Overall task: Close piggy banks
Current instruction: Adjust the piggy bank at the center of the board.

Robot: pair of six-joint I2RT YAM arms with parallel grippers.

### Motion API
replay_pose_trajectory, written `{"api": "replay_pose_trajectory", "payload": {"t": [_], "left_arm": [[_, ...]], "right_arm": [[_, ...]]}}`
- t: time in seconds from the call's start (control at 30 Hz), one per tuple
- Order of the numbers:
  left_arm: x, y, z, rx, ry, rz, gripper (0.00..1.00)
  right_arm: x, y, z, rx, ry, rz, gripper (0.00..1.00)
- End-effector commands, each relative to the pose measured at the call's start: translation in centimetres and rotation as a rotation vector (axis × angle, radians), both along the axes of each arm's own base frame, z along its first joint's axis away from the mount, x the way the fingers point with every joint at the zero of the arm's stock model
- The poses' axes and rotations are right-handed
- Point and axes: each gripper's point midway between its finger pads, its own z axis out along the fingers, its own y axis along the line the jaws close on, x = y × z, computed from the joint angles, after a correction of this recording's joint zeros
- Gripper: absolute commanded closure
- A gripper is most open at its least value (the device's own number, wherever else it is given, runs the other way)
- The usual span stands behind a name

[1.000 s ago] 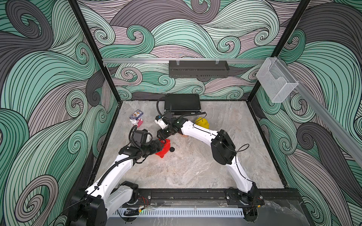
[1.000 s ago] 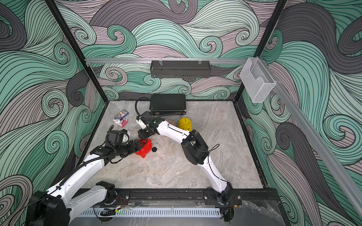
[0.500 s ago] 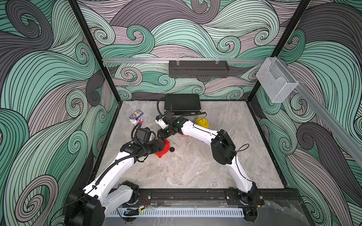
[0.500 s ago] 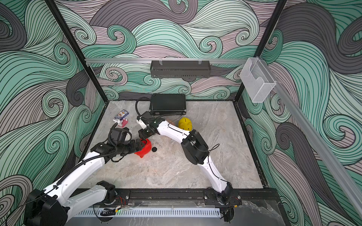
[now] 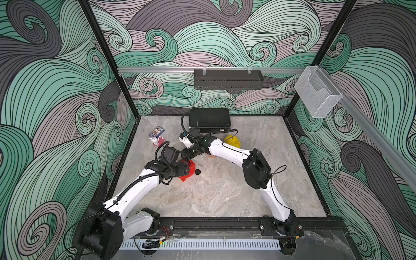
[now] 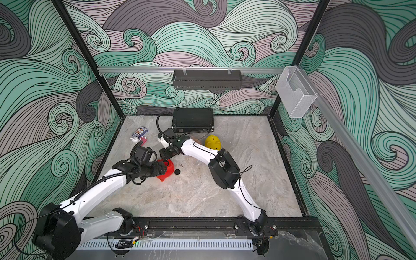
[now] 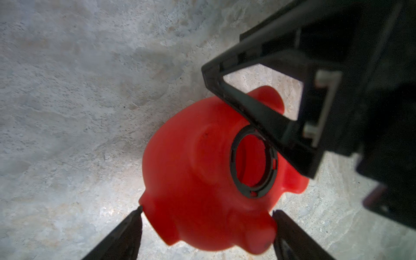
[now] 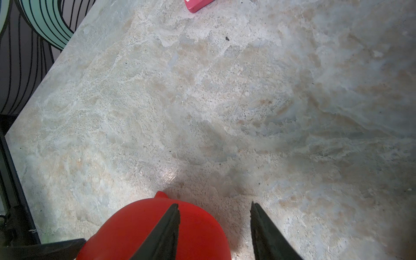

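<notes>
A grey marbled tabletop (image 5: pixel 225 193) carries a red pig (image 5: pixel 188 173), black plug (image 5: pixel 197 172), yellow pig (image 5: pixel 233 140), black box (image 5: pixel 209 119), perhaps a card pack (image 5: pixel 157 131) upper left.

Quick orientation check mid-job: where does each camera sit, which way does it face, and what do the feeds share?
Top views: high at the near edge, looking down on the table; both arms, the red piggy bank, a yellow piggy bank.
Left wrist: on the left arm, facing the red pig's open belly hole; shows the left tool straddling the pig and the right tool's finger.
Right wrist: on the right arm, looking down past the right tool; one finger overlaps the pig.
Shared: all four show the red pig.
</notes>
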Motion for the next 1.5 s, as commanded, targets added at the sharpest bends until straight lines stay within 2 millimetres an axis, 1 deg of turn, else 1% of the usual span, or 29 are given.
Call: {"api": "replay_pose_trajectory", "payload": {"t": [0.0,0.23,0.4,0.77,0.97,1.07,1.2,1.3,1.47], "left_arm": [[0.4,0.8,0.6,0.06,-0.009,0.01,0.13],[0.3,2.3,0.4,0.127,-0.009,0.066,0.14],[0.2,3.1,0.3,0.159,-0.005,0.097,0.14],[0.0,4.7,0.6,0.207,-0.039,0.157,0.14],[-0.1,5.1,1.1,0.208,-0.059,0.177,0.14],[-0.3,4.8,1.6,0.181,-0.07,0.172,0.14],[-0.7,4.4,2.5,0.137,-0.092,0.17,0.14],[-1.0,4.5,2.8,0.097,-0.124,0.196,0.14],[-1.6,4.3,2.6,-0.004,-0.167,0.245,0.15]], "right_arm": [[-0.7,-1.3,0.2,-0.035,0.015,-0.004,0.48],[-0.4,-2.5,0.1,-0.056,0.01,-0.028,0.48],[-0.7,-2.9,0.3,-0.06,0.014,-0.032,0.48],[-1.2,-4.4,0.6,-0.086,0.01,-0.059,0.48],[-1.4,-5.1,1.1,-0.091,0.0,-0.068,0.48],[-1.3,-5.1,1.8,-0.082,-0.012,-0.071,0.48],[-1.3,-4.6,3.5,-0.037,-0.03,-0.062,0.48],[-1.3,-3.8,4.8,0.025,-0.033,-0.058,0.48],[-1.5,-2.1,5.7,0.094,0.008,-0.034,0.48]]}}
